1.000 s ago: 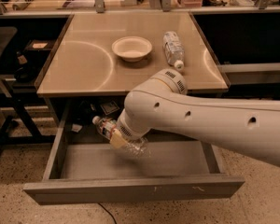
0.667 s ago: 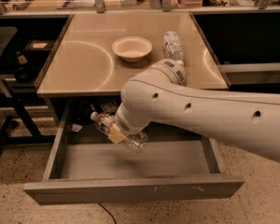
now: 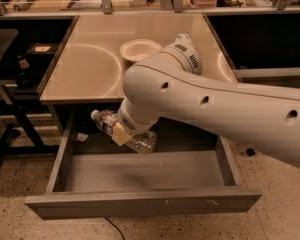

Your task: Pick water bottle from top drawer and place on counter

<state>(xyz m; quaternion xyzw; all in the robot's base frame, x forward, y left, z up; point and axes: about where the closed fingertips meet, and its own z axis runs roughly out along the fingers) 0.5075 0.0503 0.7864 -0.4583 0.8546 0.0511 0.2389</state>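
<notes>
The water bottle (image 3: 140, 141), small, clear and crinkled, lies tilted in my gripper (image 3: 120, 133), cap end up and to the left. The gripper is shut on the bottle's middle, with a yellowish finger pad (image 3: 119, 134) showing against it. It holds the bottle in the air above the back of the open top drawer (image 3: 140, 201), just below the front edge of the counter (image 3: 85, 64). The drawer's grey floor (image 3: 150, 171) is bare under it. My white arm reaches in from the right across the counter's front right part.
A white bowl (image 3: 139, 49) sits on the counter behind the arm. The arm hides the counter's right middle. A dark shelf unit (image 3: 20, 69) stands at the left and a dark cabinet (image 3: 260, 39) at the right. Speckled floor lies in front.
The gripper has risen a little with the bottle, from inside the drawer toward the counter's edge. The arm has swung up and now covers the other bottle on the counter.
</notes>
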